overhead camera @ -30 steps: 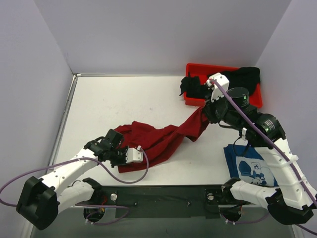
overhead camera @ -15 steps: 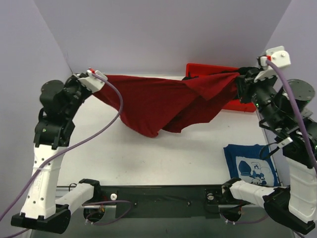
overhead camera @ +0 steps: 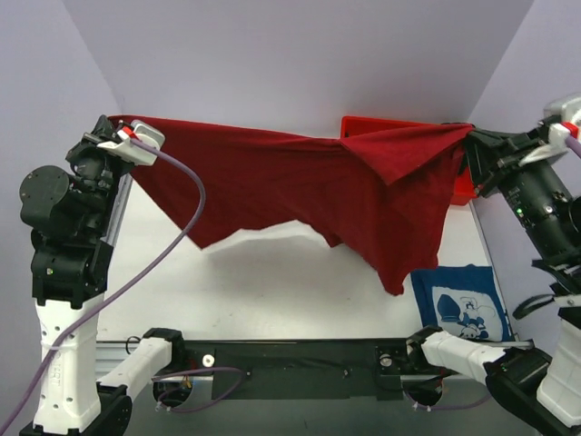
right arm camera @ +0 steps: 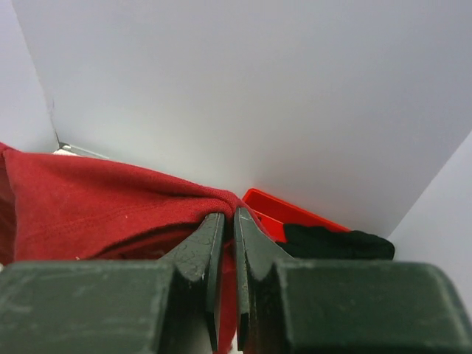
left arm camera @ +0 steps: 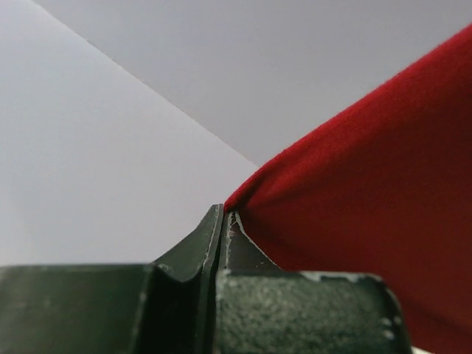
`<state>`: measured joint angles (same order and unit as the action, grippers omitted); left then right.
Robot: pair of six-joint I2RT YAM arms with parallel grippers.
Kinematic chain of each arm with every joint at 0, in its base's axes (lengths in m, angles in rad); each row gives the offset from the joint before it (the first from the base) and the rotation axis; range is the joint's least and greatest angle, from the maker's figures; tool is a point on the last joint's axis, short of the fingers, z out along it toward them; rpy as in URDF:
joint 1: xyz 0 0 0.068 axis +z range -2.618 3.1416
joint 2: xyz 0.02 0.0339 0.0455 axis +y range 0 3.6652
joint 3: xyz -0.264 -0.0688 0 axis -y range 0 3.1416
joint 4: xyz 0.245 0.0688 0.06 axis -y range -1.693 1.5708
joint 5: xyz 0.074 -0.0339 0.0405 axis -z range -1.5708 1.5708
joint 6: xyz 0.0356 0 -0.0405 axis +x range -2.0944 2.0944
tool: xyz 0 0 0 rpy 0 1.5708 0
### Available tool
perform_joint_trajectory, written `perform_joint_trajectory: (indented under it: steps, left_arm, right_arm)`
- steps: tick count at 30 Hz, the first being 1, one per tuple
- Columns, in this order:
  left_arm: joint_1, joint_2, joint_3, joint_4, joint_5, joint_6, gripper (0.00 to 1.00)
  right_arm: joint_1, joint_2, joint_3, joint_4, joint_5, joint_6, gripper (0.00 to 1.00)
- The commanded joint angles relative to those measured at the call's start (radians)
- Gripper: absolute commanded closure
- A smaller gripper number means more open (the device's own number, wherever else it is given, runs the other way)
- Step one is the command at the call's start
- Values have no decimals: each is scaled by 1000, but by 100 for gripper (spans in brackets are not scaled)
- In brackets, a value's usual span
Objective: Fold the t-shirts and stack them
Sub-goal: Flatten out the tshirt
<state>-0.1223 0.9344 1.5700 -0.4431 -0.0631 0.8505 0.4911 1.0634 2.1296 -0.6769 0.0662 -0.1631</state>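
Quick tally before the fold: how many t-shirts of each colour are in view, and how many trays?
dark red t-shirt: 1
blue t-shirt with white print: 1
black t-shirt: 1
red tray: 1
Total: 4
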Motion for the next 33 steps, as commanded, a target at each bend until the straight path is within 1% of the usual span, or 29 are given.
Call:
perform_joint_trajectory:
  steps: [1,3,4,5,6,7,8,9,10,11,12,13,14,15,16,17,18,19,20,21,22,24,26,29,30,31,32,33]
  left_arm:
    - [15,69,-13,147,-93,85,100]
    - [35,125,-4,193,-70,108,100]
    - [70,174,5,220,-34,111,100]
    - [88,208,31,234,-18,102,100]
    - [117,268,54,257,8,82,100]
    - [160,308,96,273,19,78,100]
    - [185,361,111,315,29,73,100]
    - [196,389,130,352,32,76,100]
    - [207,430,136,421,43,93,100]
    - [208,448,145,466,48,99,100]
    - [214,487,154,516,49,101,100]
    - [220,506,185,533,49,98,100]
    - [233,549,208,578,46,93,100]
    - [242,570,250,599,43,88,100]
    - [268,622,330,636,36,69,100]
    - [280,662,382,641,29,61,100]
    - [311,737,521,617,23,29,100]
    - [325,774,609,580,22,16,100]
    - [341,849,759,551,31,-2,100]
    - [345,878,818,526,43,4,100]
    - [345,929,914,491,63,27,100]
    - [345,961,970,478,126,50,100]
    - [342,965,975,477,144,73,100]
    - [345,943,928,445,149,87,100]
    - [346,907,856,445,155,88,100]
    - [346,884,816,446,181,88,100]
    - [345,838,729,445,198,93,100]
    - [345,815,695,390,245,99,100]
  right_arm:
    - [-6,151,47,68,-57,-49,100]
    - [-16,242,88,92,-95,-67,100]
    - [-35,313,108,120,-129,-70,100]
    - [-54,349,154,140,-147,-59,100]
    - [-98,428,176,184,-201,-15,100]
    - [-121,476,235,209,-236,25,100]
    - [-169,547,259,287,-282,106,100]
    - [-186,588,294,330,-299,141,100]
    - [-209,642,300,443,-328,214,100]
    - [-215,667,291,501,-341,240,100]
    - [-223,711,283,636,-351,285,100]
    - [-227,733,279,713,-355,304,100]
    - [-235,789,294,797,-371,350,100]
    - [-240,820,369,827,-358,397,100]
    - [-249,896,418,849,-353,416,100]
    - [-253,935,511,862,-335,451,100]
    - [-264,969,530,919,-327,471,100]
    - [-269,969,514,956,-304,485,100]
    - [-273,957,497,1006,-293,481,100]
    - [-272,951,477,1014,-283,449,100]
    - [-272,942,478,1004,-278,436,100]
    - [-281,925,469,982,-290,401,100]
    - [-296,906,458,958,-322,379,100]
    - [-309,848,409,886,-379,289,100]
    - [-309,827,345,843,-391,255,100]
    - [-309,786,310,821,-432,202,100]
    - [-306,756,223,769,-462,171,100]
    - [-296,710,186,690,-500,83,100]
